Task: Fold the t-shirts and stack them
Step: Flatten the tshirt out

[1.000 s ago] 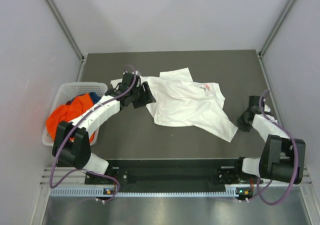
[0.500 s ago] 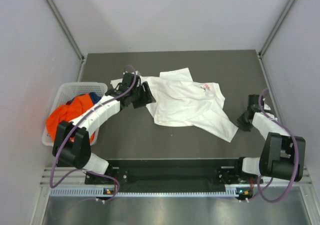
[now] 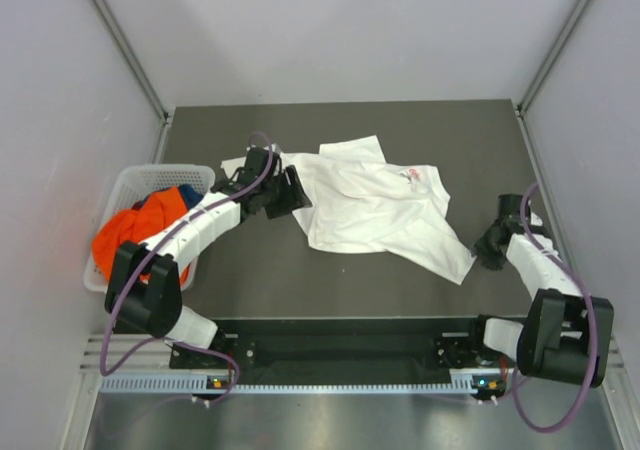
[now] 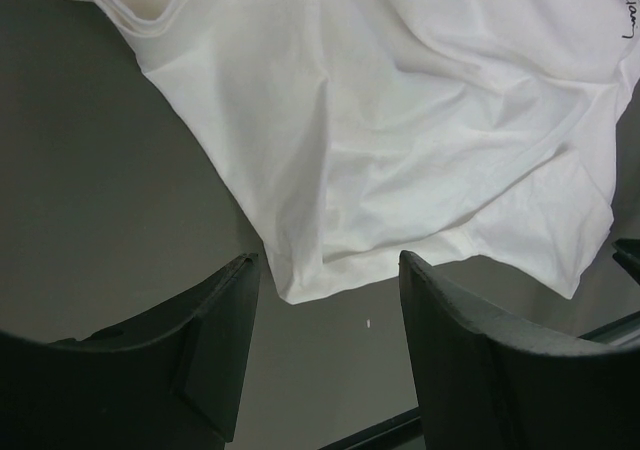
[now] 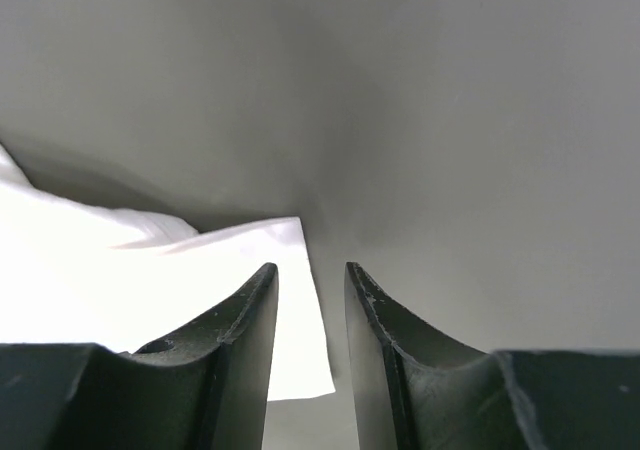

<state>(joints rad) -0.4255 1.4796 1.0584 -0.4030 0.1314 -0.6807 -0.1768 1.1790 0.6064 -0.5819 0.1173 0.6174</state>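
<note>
White t-shirt (image 3: 370, 205) lies crumpled and unfolded in the middle of the dark table (image 3: 300, 280), with bumps and folds all over it. Its red print (image 3: 412, 175) is tiny from above. In the left wrist view only a cut-off bit of it shows at the top right edge, so the words cannot be read. A long pointed corner of the shirt reaches toward the right arm. The orange t-shirt (image 3: 125, 238) is bunched up in the white basket (image 3: 150, 173) at the left side of the table and spills over its rim. The dark blue t-shirt (image 3: 165, 202) is in the basket too, but it is mostly buried under the orange one, so just a small patch peeks out. The left arm crosses over part of the basket and hides some of it. The left fingers (image 4: 215, 360) are spread wide with nothing between them. They hang by the left edge of the white t-shirt, and it is hard to tell if they touch it. Their lower parts are cut off at the bottom of the picture. The right fingers (image 5: 240, 330) are only a little apart, with a thin gap. The pointed corner of the white t-shirt shows in that gap, lying on the table under them, and they do not look to be pinching it. From above, the right fingers are a dark blob just beside that corner, and the tips cannot be made out.
</note>
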